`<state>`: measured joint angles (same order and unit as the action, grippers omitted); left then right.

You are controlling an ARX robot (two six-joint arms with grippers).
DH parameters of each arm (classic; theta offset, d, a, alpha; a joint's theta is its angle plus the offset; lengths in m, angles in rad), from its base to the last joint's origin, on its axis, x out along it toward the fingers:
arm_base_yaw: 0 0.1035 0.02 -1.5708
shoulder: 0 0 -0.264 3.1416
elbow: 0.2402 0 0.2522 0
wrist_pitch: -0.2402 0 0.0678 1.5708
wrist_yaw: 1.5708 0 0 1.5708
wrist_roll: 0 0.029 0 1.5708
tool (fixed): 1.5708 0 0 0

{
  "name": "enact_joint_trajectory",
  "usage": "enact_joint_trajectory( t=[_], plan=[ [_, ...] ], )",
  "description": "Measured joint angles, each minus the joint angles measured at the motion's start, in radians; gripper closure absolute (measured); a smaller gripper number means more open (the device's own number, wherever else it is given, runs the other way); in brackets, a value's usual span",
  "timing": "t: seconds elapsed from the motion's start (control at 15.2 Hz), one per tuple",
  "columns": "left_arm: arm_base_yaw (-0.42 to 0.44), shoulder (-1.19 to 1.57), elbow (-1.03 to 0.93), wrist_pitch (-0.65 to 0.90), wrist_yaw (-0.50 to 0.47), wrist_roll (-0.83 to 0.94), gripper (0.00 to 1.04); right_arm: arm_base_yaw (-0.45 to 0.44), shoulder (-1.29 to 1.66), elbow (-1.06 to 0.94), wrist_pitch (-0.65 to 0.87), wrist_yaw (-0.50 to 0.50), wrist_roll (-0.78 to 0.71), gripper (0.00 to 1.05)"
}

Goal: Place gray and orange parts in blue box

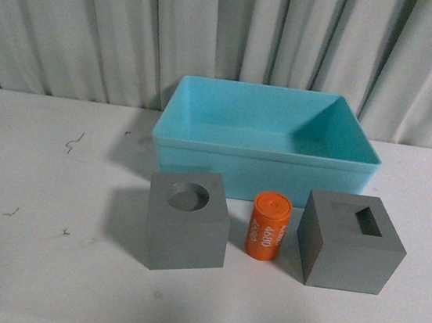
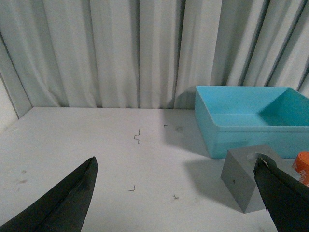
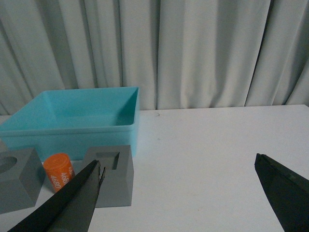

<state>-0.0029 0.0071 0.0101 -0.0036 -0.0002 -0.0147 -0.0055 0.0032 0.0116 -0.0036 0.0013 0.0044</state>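
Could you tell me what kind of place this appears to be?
Probably a robot test bench or lab: a white table, a plain pleated curtain as backdrop, and two gray cubes and an orange cylinder lined up before a blue box.

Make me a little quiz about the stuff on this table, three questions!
1. True or false: the orange cylinder is inside the blue box.
2. What stands between the left gray cube and the right gray cube? A) a spoon B) the orange cylinder C) a ball
3. Fill in: the right gray cube's top hole is ____ in shape.
Key: 1 false; 2 B; 3 rectangular.
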Motion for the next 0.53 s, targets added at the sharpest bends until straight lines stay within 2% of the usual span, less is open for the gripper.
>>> enact_joint_trajectory(
  t=[0.53],
  plan=[
    [0.0, 0.0, 0.0, 0.0, 0.0, 0.0, 0.07, 0.0, 0.0, 0.0, 0.0, 0.0, 0.0, 0.06]
  ],
)
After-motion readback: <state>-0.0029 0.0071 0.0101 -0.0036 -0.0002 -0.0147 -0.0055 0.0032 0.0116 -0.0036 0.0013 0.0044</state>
